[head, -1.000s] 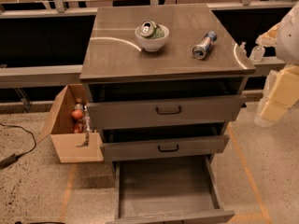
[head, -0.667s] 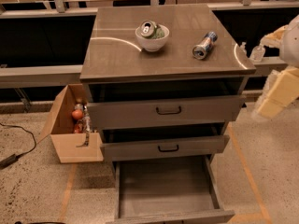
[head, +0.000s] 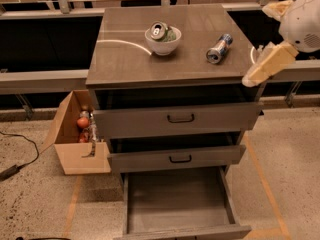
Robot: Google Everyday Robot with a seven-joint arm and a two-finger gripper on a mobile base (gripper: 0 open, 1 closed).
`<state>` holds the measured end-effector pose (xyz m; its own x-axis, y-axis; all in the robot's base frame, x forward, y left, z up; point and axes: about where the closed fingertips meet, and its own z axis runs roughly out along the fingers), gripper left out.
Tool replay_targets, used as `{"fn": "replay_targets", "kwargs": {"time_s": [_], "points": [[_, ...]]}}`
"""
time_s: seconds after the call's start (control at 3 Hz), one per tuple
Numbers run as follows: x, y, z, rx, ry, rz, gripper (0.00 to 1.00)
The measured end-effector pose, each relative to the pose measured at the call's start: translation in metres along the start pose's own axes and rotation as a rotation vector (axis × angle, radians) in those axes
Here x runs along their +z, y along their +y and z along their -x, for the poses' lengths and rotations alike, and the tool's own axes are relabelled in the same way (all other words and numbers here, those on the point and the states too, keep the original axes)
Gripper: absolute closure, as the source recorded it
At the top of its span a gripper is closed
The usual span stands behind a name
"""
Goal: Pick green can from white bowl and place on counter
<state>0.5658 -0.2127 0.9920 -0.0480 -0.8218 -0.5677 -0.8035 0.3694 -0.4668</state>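
Note:
The green can (head: pixel 160 31) lies tilted inside the white bowl (head: pixel 163 44), its silver top facing the camera. The bowl stands at the back middle of the counter (head: pixel 130 61). My gripper (head: pixel 255 54) is at the counter's right edge, in front of the cream arm link (head: pixel 267 64), well to the right of the bowl and just right of a silver-and-blue can. It holds nothing that I can see.
A silver-and-blue can (head: pixel 219 48) lies on its side on the counter's right part. A white curved line (head: pixel 125 43) runs left of the bowl. The cabinet's bottom drawer (head: pixel 177 204) is pulled far out. A cardboard box (head: pixel 77 136) with items stands on the floor at left.
The cream arm link has moved up and to the left, closer to the counter's right edge. The can, bowl and other objects have not moved.

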Motion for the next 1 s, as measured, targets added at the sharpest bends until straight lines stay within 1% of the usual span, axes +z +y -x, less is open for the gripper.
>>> {"fn": "replay_targets", "kwargs": {"time_s": [0.33, 0.67, 1.0], "points": [[0.033, -0.036, 0.01, -0.026, -0.103, -0.058, 0.0], [0.077, -0.074, 0.02, -0.019, -0.171, -0.13, 0.0], [0.079, -0.075, 0.022, -0.017, -0.178, -0.132, 0.0]]}}
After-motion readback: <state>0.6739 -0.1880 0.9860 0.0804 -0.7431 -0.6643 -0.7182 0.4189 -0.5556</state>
